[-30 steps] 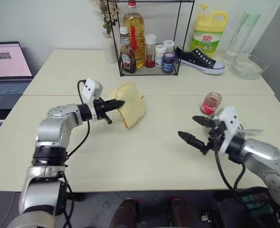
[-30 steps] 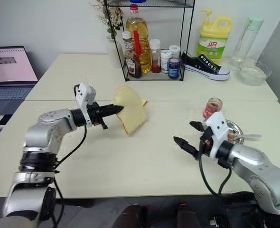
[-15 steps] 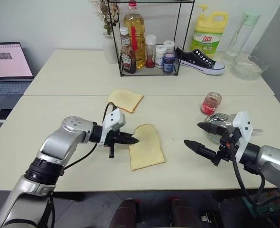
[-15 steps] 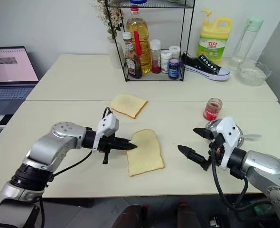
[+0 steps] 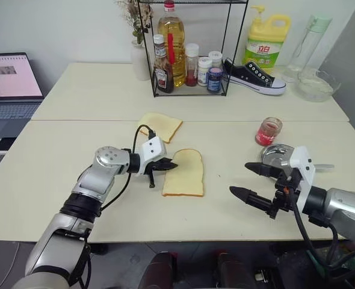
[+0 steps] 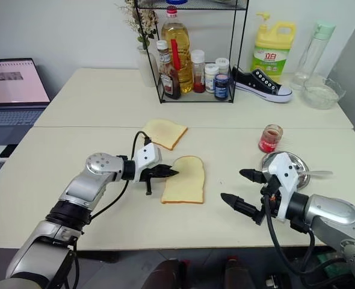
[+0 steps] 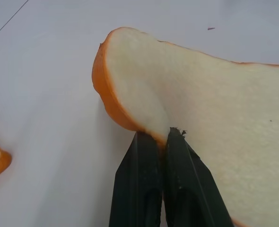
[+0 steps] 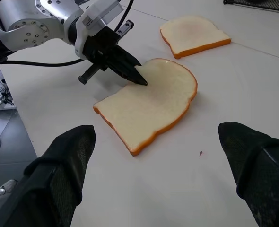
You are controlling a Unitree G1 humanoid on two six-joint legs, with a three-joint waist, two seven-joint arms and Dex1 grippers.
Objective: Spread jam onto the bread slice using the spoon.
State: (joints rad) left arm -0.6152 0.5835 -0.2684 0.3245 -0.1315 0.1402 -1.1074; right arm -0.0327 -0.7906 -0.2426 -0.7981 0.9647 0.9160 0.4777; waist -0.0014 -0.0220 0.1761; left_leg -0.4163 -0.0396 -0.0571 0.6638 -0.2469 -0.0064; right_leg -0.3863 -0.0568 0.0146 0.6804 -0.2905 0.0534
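Left hand (image 5: pixel 169 165) pinched on bread slice (image 5: pixel 185 173) edge, slice flat on bench (image 5: pixel 57 162) mid-front. Right hand (image 5: pixel 253 182) spread, empty (nearer side): spoon (image 5: pixel 321 166) on dish (image 5: pixel 277 155) just behind it, jam (image 5: pixel 266 131) beyond.

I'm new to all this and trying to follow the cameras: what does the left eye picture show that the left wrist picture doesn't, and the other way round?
Left eye alone: the jam jar, the steel dish, the wire rack of bottles, the shoe, the laptop and the open right gripper.

Left wrist alone: a close look at the left gripper's fingers shut on the slice's orange crust.

Both: the bread slice, held at its edge by the left gripper, and the second slice.
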